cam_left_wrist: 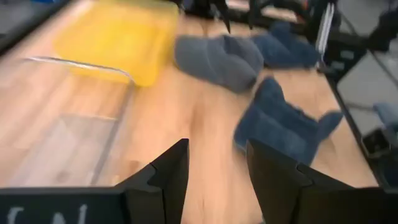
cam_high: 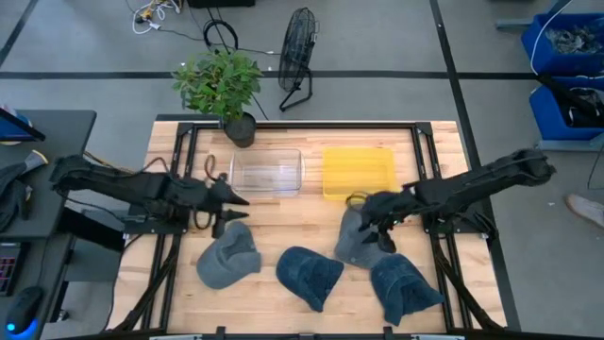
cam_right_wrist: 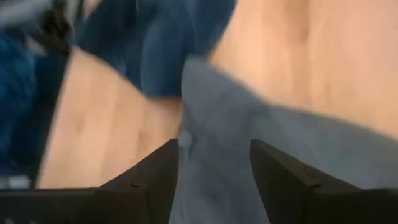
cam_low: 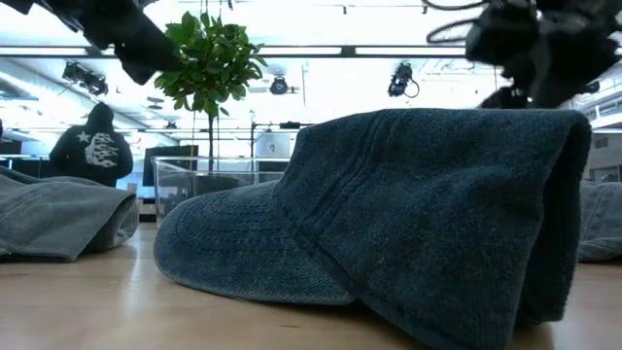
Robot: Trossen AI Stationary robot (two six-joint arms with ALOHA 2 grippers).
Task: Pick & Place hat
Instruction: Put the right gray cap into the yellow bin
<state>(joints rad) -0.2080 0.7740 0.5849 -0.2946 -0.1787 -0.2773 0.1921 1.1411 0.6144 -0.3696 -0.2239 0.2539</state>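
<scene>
Under the right gripper [cam_high: 385, 233], at about four o'clock on the table, the grey denim hat [cam_high: 356, 241] is lying, and the open fingers are hanging just above it. Two dark blue denim hats [cam_high: 310, 274] are lying beside it toward six o'clock, close to its edge. At twelve o'clock the yellow plastic bin [cam_high: 359, 171] is waiting. The left gripper [cam_high: 236, 209], open, is hovering above another grey hat [cam_high: 227, 259].
</scene>
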